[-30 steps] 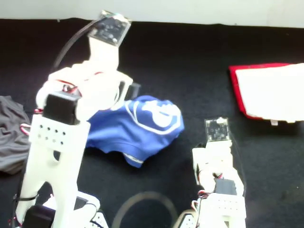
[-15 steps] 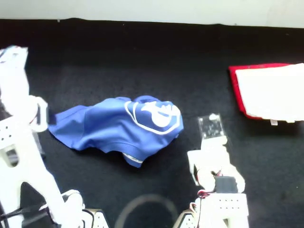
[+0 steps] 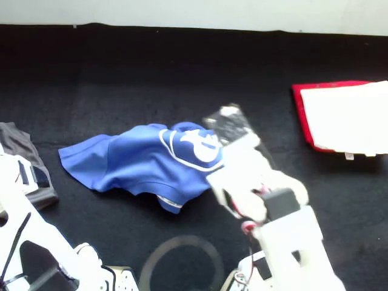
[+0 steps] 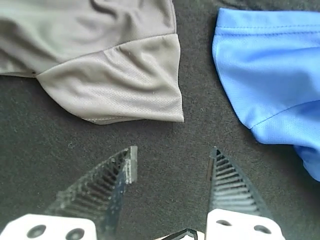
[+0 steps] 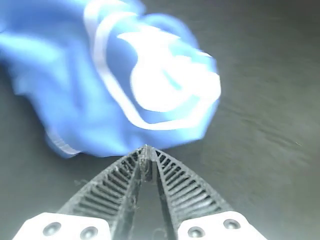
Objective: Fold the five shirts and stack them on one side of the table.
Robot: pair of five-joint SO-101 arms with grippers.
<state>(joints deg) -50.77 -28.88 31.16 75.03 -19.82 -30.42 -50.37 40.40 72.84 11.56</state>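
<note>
Jaws: left gripper (image 4: 173,152) spread wide and empty over the table (image 4: 60,145), in the gap between the grey shirt (image 4: 105,70) and the blue shirt's (image 3: 139,160) left end. I read the blue shirt's long axis as left–right. Right gripper (image 5: 146,150) is pressed together, holding nothing, at its right, logo end.

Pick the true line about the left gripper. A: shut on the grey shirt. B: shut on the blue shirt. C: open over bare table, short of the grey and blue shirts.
C: the left gripper has its jaws wide apart over the black table, with the grey shirt and the blue shirt ahead of it, touching neither.
</note>
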